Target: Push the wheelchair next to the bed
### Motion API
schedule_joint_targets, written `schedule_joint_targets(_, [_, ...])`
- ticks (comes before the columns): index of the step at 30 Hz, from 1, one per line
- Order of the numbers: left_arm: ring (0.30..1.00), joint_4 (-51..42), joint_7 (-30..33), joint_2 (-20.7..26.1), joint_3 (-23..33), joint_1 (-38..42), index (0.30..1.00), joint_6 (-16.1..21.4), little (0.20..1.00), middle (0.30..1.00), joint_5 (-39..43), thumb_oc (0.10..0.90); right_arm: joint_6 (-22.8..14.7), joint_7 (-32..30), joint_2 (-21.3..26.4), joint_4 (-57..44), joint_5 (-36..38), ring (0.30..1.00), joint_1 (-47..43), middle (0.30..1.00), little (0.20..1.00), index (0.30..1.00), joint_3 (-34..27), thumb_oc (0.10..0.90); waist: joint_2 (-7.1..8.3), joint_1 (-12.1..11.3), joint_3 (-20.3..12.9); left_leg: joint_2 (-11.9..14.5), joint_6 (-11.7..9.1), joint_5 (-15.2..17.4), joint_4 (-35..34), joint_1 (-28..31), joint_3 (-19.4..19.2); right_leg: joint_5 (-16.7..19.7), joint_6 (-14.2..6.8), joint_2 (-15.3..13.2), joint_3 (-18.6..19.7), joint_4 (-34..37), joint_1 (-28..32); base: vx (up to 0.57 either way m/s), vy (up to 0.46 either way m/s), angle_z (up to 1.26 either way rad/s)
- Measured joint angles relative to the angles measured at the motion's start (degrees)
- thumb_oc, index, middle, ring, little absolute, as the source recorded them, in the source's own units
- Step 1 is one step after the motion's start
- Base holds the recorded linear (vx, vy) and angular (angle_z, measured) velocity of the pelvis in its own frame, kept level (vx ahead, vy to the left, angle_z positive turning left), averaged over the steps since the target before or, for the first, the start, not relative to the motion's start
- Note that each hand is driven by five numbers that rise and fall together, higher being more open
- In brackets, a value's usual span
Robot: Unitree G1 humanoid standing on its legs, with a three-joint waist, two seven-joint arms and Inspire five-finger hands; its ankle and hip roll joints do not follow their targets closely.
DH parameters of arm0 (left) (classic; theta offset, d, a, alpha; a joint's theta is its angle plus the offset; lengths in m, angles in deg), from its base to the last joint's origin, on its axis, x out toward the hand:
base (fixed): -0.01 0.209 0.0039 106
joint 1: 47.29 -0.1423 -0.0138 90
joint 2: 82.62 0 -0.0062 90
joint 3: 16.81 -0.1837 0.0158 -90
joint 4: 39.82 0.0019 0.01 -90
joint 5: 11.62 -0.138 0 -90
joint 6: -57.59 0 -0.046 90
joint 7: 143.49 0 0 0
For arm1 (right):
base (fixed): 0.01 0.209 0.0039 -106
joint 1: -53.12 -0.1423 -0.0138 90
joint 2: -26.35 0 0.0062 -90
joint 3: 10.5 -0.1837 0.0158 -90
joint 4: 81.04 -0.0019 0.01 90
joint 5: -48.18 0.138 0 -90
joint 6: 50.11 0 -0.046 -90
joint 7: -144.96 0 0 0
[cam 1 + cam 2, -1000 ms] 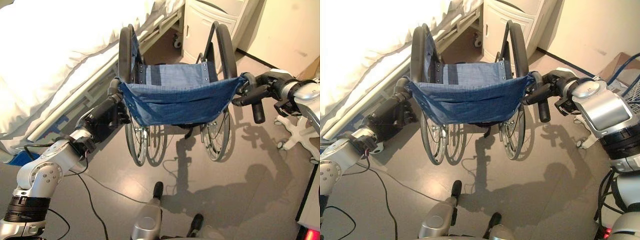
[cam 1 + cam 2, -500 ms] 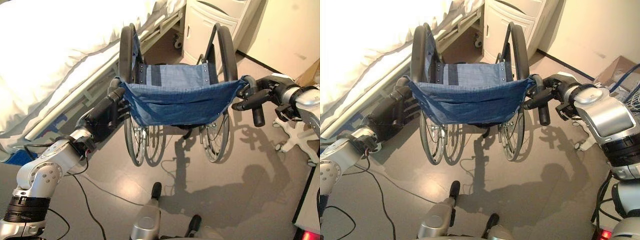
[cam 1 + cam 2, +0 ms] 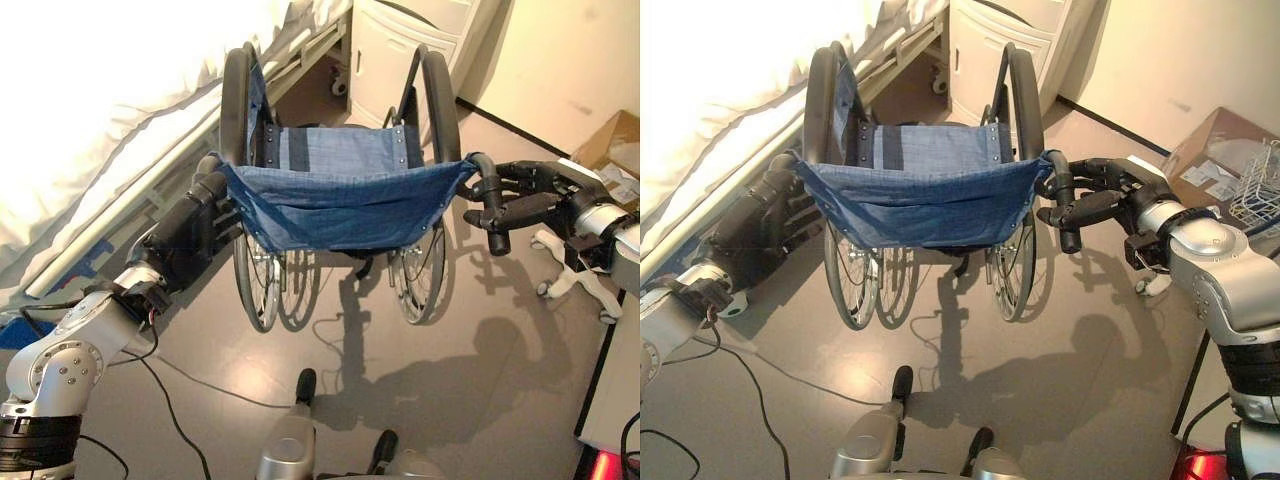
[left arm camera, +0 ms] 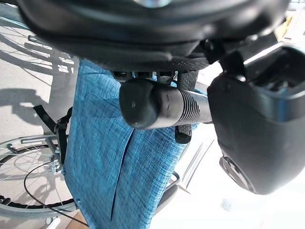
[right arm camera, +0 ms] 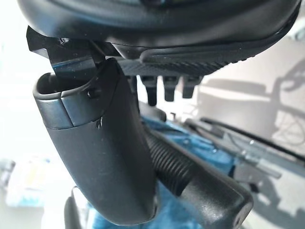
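The wheelchair, with a blue denim back and large dark wheels, stands in front of me with its left wheel close beside the bed, which has white bedding. My left hand is open around the left push handle, which runs between palm and thumb. My right hand reaches out to the right push handle. It has the ribbed handle between its open thumb and fingers.
A white cabinet stands beyond the wheelchair against the far wall. At the right are a cardboard box, a wire basket and a white wheeled base. Grey floor lies between me and the wheelchair.
Both hands have opened at the handles, and the wheelchair still stands alongside the bed. The whole view has shifted, bringing the box into sight.
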State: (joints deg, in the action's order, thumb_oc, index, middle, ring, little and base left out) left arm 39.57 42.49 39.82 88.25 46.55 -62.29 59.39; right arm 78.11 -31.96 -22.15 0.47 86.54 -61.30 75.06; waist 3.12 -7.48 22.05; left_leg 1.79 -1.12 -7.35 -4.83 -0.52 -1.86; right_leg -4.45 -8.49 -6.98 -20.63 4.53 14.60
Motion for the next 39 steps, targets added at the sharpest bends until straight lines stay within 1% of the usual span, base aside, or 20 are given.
schedule_joint_targets(3, [0.9, 0.02, -0.04, -0.01, 1.12, -1.24, 0.9, 0.01, 0.9, 0.9, 0.9, 0.8, -3.48, -2.77, -0.71, -0.12, 0.96, 0.9, 1.24, 0.9, 0.9, 0.9, -2.67, 0.8, 0.0, 0.53, 0.0, -0.02, 0.05, 0.04, 0.0, 0.13, -0.28, 0.0, 0.0, -0.08, 0.02, -0.02, -0.12, -0.02, -0.003, -0.07])
schedule_joint_targets(6, [0.9, 0.46, 0.02, -0.23, 2.18, -1.85, 0.9, 0.08, 0.9, 0.9, 0.96, 0.8, -5.02, -7.27, -0.73, 0.4, 1.08, 0.9, 3.16, 0.9, 0.9, 0.9, -9.28, 0.8, -0.03, 0.54, -0.01, 0.01, 0.05, 0.04, 0.01, 0.12, -0.38, 0.0, 0.0, -0.07, 0.12, 0.14, -0.09, -0.01, -0.003, -0.02])
schedule_joint_targets(9, [0.9, 1.01, 1.02, -0.35, 7.99, -6.22, 0.9, 0.53, 0.9, 0.9, 0.78, 0.8, -6.2, -11.97, -0.72, 1.65, 0.97, 0.9, 6.66, 0.9, 0.9, 0.9, -17.75, 0.8, -0.06, 0.56, -0.22, 0.11, 0.04, 0.04, 0.03, 0.12, -0.82, 0.0, 0.0, -0.09, 1.09, 0.24, -0.19, -0.02, -0.002, -0.04])
schedule_joint_targets(10, [0.9, 1.65, 1.36, -0.46, 9.62, -6.5, 0.9, 1.1, 0.9, 0.9, 0.8, 0.8, -6.45, -12.59, -0.72, 1.65, 0.97, 0.9, 7.78, 0.9, 0.9, 0.9, -18.84, 0.8, -0.06, 0.56, -0.34, 0.13, 0.03, 0.04, 0.03, 0.1, -0.83, 0.0, 0.0, -0.09, 1.28, 0.25, -0.19, 0.0, 0.0, 0.0])
schedule_joint_targets(12, [0.9, 4.58, 3.1, -0.46, 15.4, -6.44, 0.9, 4.24, 0.9, 0.9, 0.72, 0.8, -6.63, -13.47, -0.91, 1.8, 0.97, 0.9, 10.85, 0.9, 0.9, 0.9, -20.2, 0.8, -0.11, 0.61, -1.42, 0.19, 0.01, 0.06, 0.03, -0.06, -0.87, 0.0, 0.0, -0.08, 1.35, 0.25, -0.33, 0.0, 0.0, 0.0])
schedule_joint_targets(14, [0.9, 6.98, 4.2, -0.45, 21.11, -6.35, 0.9, 7.82, 0.9, 0.9, 0.69, 0.8, -6.84, -13.49, -2.6, 1.86, 0.99, 0.9, 15.15, 0.9, 0.9, 0.9, -20.44, 0.8, -0.34, 0.58, -3.91, 0.18, 0.15, 0.17, 0.0, -0.34, -0.84, 0.0, 0.0, -0.31, 1.4, 0.21, -0.57, -0.01, -0.003, 0.03])
schedule_joint_targets(15, [0.9, 7.25, 4.37, -0.43, 21.9, -6.37, 0.9, 8.46, 0.9, 0.9, 0.69, 0.8, -6.84, -13.48, -2.96, 1.92, 0.99, 0.9, 16.35, 0.9, 0.9, 0.9, -20.39, 0.8, -0.42, 0.49, -4.58, 0.07, 0.2, 0.21, -0.03, -0.35, -0.8, 0.0, 0.0, -0.43, 1.41, 0.21, -0.55, -0.01, -0.008, 0.07])
schedule_joint_targets(16, [0.9, 7.31, 4.75, -0.46, 23.47, -7.03, 0.9, 9.87, 0.9, 0.9, 0.68, 0.8, -6.84, -13.35, -4.71, 2.38, 0.92, 0.9, 19.02, 0.9, 0.9, 0.9, -20.34, 0.8, -0.77, 0.38, -6.55, -0.27, 0.37, 0.33, -0.12, -0.36, -0.76, 0.0, 0.0, -0.74, 1.41, 0.17, -0.57, -0.01, -0.007, 0.05])
schedule_joint_targets(18, [0.9, 7.26, 4.78, -0.51, 24.17, -9.08, 0.9, 10.91, 0.9, 0.9, 0.63, 0.8, -6.81, -12.9, -6.41, 2.86, 0.8, 0.9, 21.98, 0.9, 0.9, 0.9, -20.1, 0.8, -1.31, 0.33, -8.84, -0.76, 0.52, 0.41, -0.27, -0.34, -0.65, 0.0, 0.0, -1.16, 1.4, 0.17, -0.53, -0.01, -0.01, 0.06])
schedule_joint_targets(21, [0.9, 7.13, 4.75, -1.41, 24.2, -13.72, 0.9, 11.53, 0.9, 0.9, -1.17, 0.8, -6.47, -11.46, -8.01, 4.13, 0.32, 0.9, 26.21, 0.9, 0.9, 0.9, -19.95, 0.8, -1.61, 0.32, -11.12, -1.04, 0.61, 0.45, -0.29, -0.32, -0.65, -0.01, 0.0, -1.41, 1.41, 0.2, -0.47, 0.0, -0.004, 0.01])
schedule_joint_targets(23, [0.9, 7.19, 4.74, -2.38, 24.19, -16.05, 0.9, 11.77, 0.9, 0.9, -3.1, 0.8, -6.2, -10.96, -10.01, 5.8, 0.27, 0.9, 27.48, 0.9, 0.9, 0.9, -19.99, 0.8, -1.06, 0.3, -11.59, -1.02, 0.59, 0.43, -0.3, -0.34, -0.65, -0.01, -0.01, -1.21, 1.41, 0.27, -0.45, 0.0, 0.0, 0.0])
schedule_joint_targets(26, [0.9, 7.11, 3.69, -4.6, 24.18, -19.18, 0.9, 11.83, 0.9, 0.9, -3.84, 0.8, -5.74, -10.9, -14.88, 9.1, -1.27, 0.9, 29.96, 0.9, 0.9, 0.9, -20.26, 0.8, 0.51, 0.26, -12.55, -0.93, 0.45, 0.32, -0.32, -1.09, -0.53, -0.22, 0.21, -1.01, 1.36, 0.44, -1.0, -0.02, -0.002, 0.01])
schedule_joint_targets(30, [0.9, 6.57, 1.16, -10.47, 23.32, -21.66, 0.9, 11.34, 0.9, 0.9, -3.9, 0.8, -4.55, -10.91, -22.11, 11.37, -4.26, 0.9, 34.8, 0.9, 0.9, 0.9, -19.77, 0.8, 1.45, 0.25, -13.17, -1.06, 0.5, 0.33, -0.33, -1.89, -0.23, -0.47, 0.59, -1.06, 1.23, 0.45, -1.21, -0.02, 0.009, 0.09])
schedule_joint_targets(31, [0.9, 6.51, 0.45, -13.4, 22.59, -21.9, 0.9, 11.41, 0.9, 0.9, -3.87, 0.8, -5.37, -10.9, -24.94, 13.42, -4.34, 0.9, 36.38, 0.9, 0.9, 0.9, -19.54, 0.8, 1.63, 0.17, -13.51, -1.18, 0.55, 0.22, -0.26, -2.16, -0.21, -0.6, 0.81, -1.12, 1.13, 0.42, -1.37, -0.02, 0.029, 0.2])
schedule_joint_targets(32, [0.9, 7.0, 0.03, -16.79, 21.17, -22.29, 0.9, 11.37, 0.9, 0.9, -3.94, 0.8, -6.01, -10.9, -27.68, 16.56, -4.41, 0.9, 37.58, 0.9, 0.9, 0.9, -18.66, 0.8, 1.51, 0.1, -13.98, -1.32, 0.6, 0.18, -0.22, -2.42, -0.21, -0.64, 0.86, -1.18, 1.07, 0.35, -1.44, -0.01, 0.023, 0.19])
schedule_joint_targets(33, [0.9, 7.93, -0.24, -18.41, 19.93, -22.44, 0.9, 11.18, 0.9, 0.9, -4.04, 0.8, -6.33, -10.91, -28.68, 19.18, -4.41, 0.9, 37.63, 0.9, 0.9, 0.9, -17.26, 0.8, 1.47, 0.08, -14.32, -1.38, 0.62, 0.15, -0.25, -2.46, -0.18, -0.65, 0.85, -1.25, 1.07, 0.36, -1.4, -0.01, 0.012, 0.16])
schedule_joint_targets(34, [0.9, 10.24, -0.4, -19.8, 16.84, -23.04, 0.9, 10.34, 0.9, 0.9, -5.14, 0.8, -6.56, -10.9, -29.8, 23.93, -4.36, 0.9, 38.1, 0.9, 0.9, 0.9, -14.1, 0.8, 1.25, 0.07, -14.63, -1.48, 0.7, 0.07, -0.26, -2.47, -0.15, -0.71, 0.8, -1.32, 1.07, 0.32, -1.34, 0.0, 0.008, 0.1])
schedule_joint_targets(36, [0.9, 17.01, -0.74, -22.31, 11.51, -23.0, 0.9, 9.28, 0.9, 0.9, -7.26, 0.8, -7.84, -10.96, -32.54, 33.55, -4.17, 0.9, 37.22, 0.9, 0.9, 0.9, -9.68, 0.8, 0.61, -0.01, -15.24, -1.67, 0.66, -0.25, -0.33, -2.45, -0.04, -0.74, 0.76, -1.39, 0.96, 0.35, -1.2, 0.0, 0.007, 0.09])
schedule_joint_targets(37, [0.9, 23.7, -0.68, -23.88, 7.04, -21.99, 0.9, 7.44, 0.9, 0.9, -9.18, 0.8, -8.72, -10.96, -35.1, 39.89, -4.05, 0.9, 36.9, 0.9, 0.9, 0.9, -6.7, 0.8, 0.11, 0.07, -15.53, -1.92, 0.74, -0.33, -0.58, -2.5, -0.06, -1.0, 0.36, -1.66, 0.92, 0.42, -1.08, 0.0, 0.009, 0.08])
schedule_joint_targets(39, [0.9, 31.4, -0.53, -25.5, 3.01, -22.02, 0.9, 5.65, 0.9, 0.9, -11.65, 0.8, -9.35, -11.28, -38.23, 44.78, -3.68, 0.9, 36.7, 0.9, 0.9, 0.9, -3.29, 0.8, 0.01, 0.26, -15.58, -2.01, 0.52, -0.5, -0.73, -2.51, -0.11, -1.36, -0.18, -1.75, 0.85, 0.46, -1.1, 0.0, 0.008, 0.02])
